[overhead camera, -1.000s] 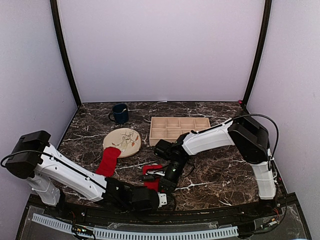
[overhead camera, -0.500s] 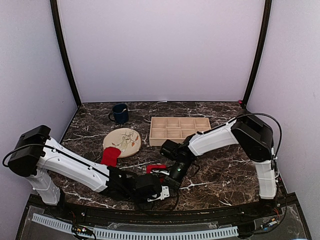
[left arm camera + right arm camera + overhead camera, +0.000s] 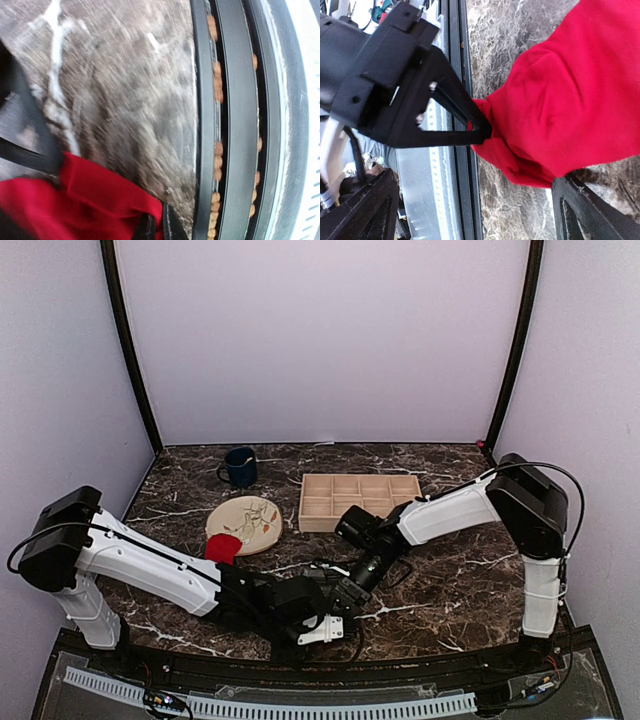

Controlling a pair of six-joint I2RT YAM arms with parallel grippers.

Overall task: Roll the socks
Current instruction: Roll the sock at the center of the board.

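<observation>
Pinching the edge of a red sock (image 3: 570, 100) at the near side of the table (image 3: 450, 580), with the left gripper (image 3: 482, 131) pressed together on a fold of the cloth where the fabric bunches into a point. Lying crumpled on the dark marble, close to the black rail (image 3: 235, 125) along the front edge; in the left wrist view, filling the lower left corner with red, blurred, beside the closed black fingertips. Hovering over that same sock with the right gripper (image 3: 475, 182) spread wide, one dark finger (image 3: 365, 210) in each lower corner of the right wrist view and the red cloth reaching in between them; cannot tell whether the finger on the picture's right brushes the fabric's edge. Seen from above, crowding both wrists together at the middle of the front, hiding this sock almost wholly, with the left arm stretched low along the near edge and the right arm reaching in from its base on the right. Farther back and to the left, well apart from the grippers, a second red sock (image 3: 223, 547) lying stretched out flat, partly hidden under the left arm, touching the near rim of a beige patterned plate (image 3: 258, 510). Just right of the plate, a shallow wooden tray (image 3: 358, 498) divided into compartments. Farthest back, behind the plate, a dark blue mug (image 3: 240, 467) standing upright.
</observation>
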